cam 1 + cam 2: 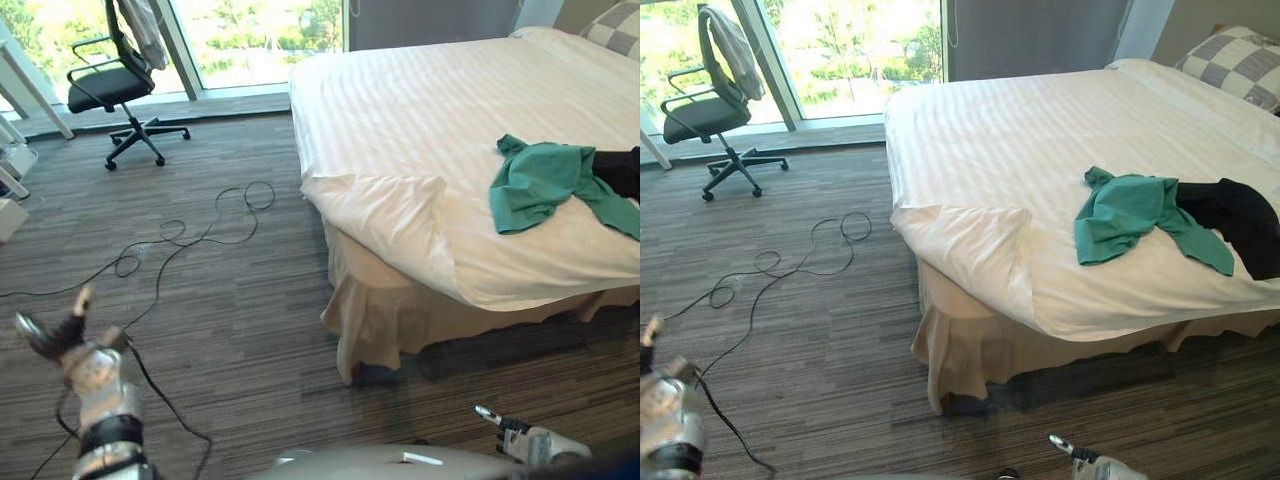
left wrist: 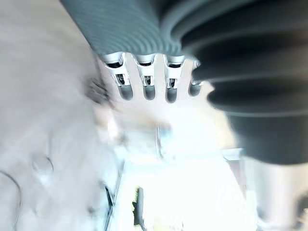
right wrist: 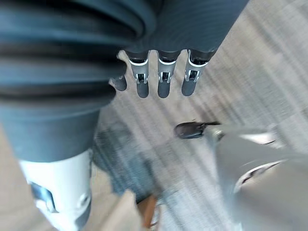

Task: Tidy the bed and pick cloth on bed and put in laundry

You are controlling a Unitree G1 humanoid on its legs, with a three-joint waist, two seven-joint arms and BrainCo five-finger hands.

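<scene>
My left hand (image 1: pixel 72 345) is raised and my right hand (image 1: pixel 528 437) is low, fingers relaxed, empty. Green cloth (image 1: pixel 545 182) on bed (image 1: pixel 420 110), well ahead of my right hand, touching black cloth (image 1: pixel 1240 215).

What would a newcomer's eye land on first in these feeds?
The green cloth crumpled on the white bed near its front edge, with a black cloth lying against its right side. Next, the cover's corner folded back at the bed's near left corner. The left hand is raised and the right hand hangs low over the floor, both open and empty, short of the bed.
</scene>
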